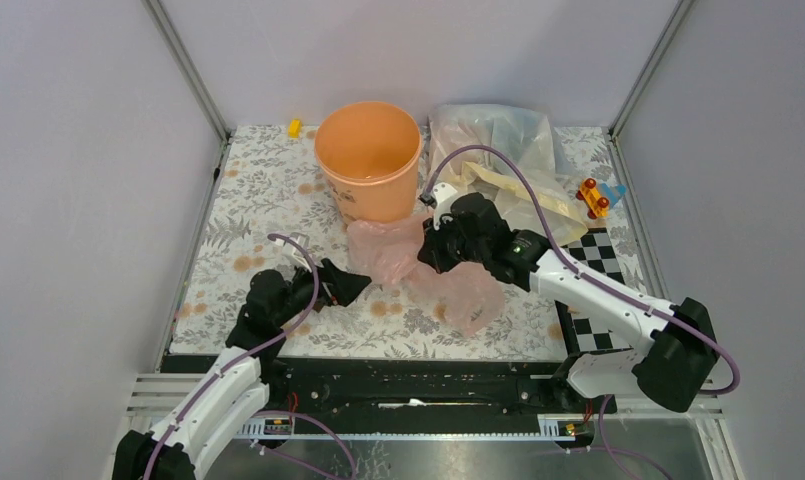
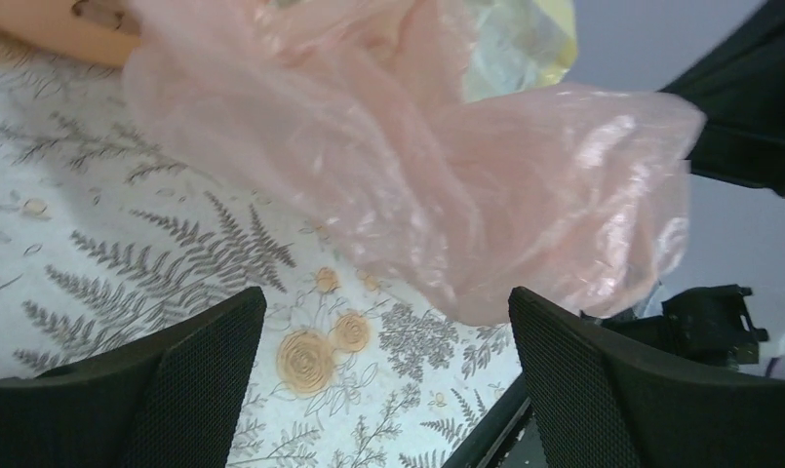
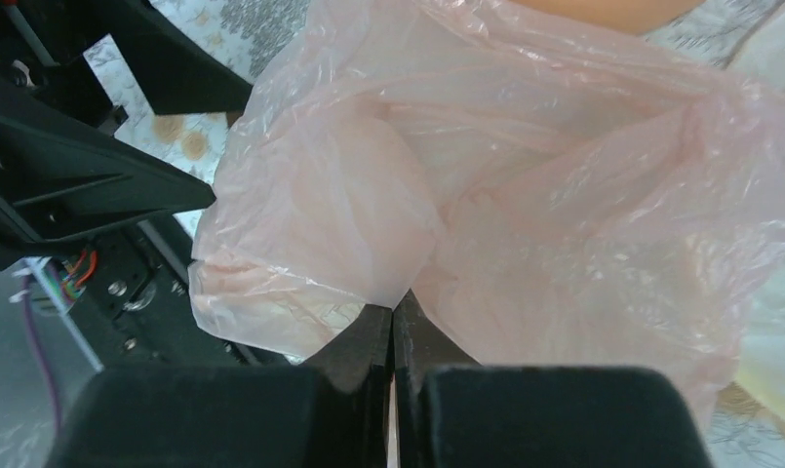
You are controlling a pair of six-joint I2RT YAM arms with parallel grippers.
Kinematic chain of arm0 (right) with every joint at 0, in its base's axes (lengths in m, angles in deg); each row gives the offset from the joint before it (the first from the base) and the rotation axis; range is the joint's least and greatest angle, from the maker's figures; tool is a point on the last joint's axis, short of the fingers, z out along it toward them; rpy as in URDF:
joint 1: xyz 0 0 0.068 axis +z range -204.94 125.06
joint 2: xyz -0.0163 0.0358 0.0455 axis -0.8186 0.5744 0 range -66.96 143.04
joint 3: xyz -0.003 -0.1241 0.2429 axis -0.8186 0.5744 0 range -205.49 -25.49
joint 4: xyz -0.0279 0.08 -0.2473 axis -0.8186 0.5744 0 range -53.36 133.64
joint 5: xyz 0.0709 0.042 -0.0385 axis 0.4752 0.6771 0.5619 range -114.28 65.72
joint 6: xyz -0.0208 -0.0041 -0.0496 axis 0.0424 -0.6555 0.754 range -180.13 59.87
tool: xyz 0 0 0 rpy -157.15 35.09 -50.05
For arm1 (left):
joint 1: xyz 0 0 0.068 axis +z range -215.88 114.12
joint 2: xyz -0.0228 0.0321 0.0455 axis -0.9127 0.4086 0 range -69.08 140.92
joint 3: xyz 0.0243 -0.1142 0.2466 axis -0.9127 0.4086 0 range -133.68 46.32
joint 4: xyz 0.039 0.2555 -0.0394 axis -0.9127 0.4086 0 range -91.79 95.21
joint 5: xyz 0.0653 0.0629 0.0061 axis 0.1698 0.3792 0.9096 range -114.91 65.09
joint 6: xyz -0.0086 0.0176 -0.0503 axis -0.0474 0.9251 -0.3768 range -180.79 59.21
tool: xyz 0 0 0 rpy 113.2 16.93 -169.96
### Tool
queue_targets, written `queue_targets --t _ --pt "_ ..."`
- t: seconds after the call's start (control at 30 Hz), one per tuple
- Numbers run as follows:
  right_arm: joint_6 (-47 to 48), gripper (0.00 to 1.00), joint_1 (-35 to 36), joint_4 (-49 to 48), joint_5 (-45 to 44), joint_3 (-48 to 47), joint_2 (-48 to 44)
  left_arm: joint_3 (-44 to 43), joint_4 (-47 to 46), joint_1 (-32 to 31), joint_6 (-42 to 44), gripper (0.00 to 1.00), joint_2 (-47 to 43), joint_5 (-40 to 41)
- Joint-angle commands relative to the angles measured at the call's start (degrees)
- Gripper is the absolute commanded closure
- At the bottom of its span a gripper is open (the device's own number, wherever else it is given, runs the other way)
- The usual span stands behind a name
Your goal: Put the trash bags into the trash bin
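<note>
Reaching in from the left, the left gripper [image 1: 353, 287] hovers low over the floral table cover [image 1: 248, 200]. Its two fingers are spread wide with nothing between them, pointed at the one pale-pink trash bag [image 1: 388, 255] just beside it. One small yellow object [image 1: 295, 127] lies at the far left corner. One peach-orange trash bin [image 1: 373, 190] stands upright at the far middle, mouth up. The pink bag hangs crumpled from the right gripper just in front of the bin, outside it, its far edge at the bin's base. The right gripper [image 3: 393, 322] is clamped on that bag, fingers pressed together over a fold of film. Farther right lie one clear whitish bag [image 1: 493, 130], one cream-yellow bag [image 1: 523, 190] and one small coloured toy [image 1: 596, 197].
</note>
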Motion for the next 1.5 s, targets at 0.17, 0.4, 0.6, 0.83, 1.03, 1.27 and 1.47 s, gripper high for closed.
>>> queue_targets --t 0.17,0.4,0.6,0.83,1.03,1.27,1.47 --pt "-8.58 1.00 -5.96 1.66 15.00 -2.93 1.06 1.46 -14.07 -3.26 -1.59 0.18 -2.17 -6.76" --pt "-16.36 1.00 -10.74 -0.32 11.14 -2.56 1.52 4.66 -14.57 -5.51 -4.02 0.15 -7.46 -1.83" --pt "-22.80 1.00 -13.62 -5.01 14.97 -0.94 1.86 5.50 -8.46 -5.52 -4.28 0.06 -16.00 2.68" --pt "-25.68 0.99 -13.77 -7.02 20.45 -0.92 0.85 5.53 -16.80 -6.48 -2.79 0.46 -11.58 -0.91" --pt "-28.04 0.98 -13.75 -7.30 20.92 -0.92 -1.19 4.07 -25.76 -15.39 -3.52 0.43 0.24 6.82" --pt "-29.31 0.96 -13.77 -7.56 23.01 -0.10 -1.83 -1.00 -23.81 -21.45 4.31 0.14 5.21 16.17" --pt "-31.56 0.95 -13.78 -11.44 25.15 1.93 -2.19 -5.84 -24.38 -21.51 2.20 0.09 14.11 16.79"
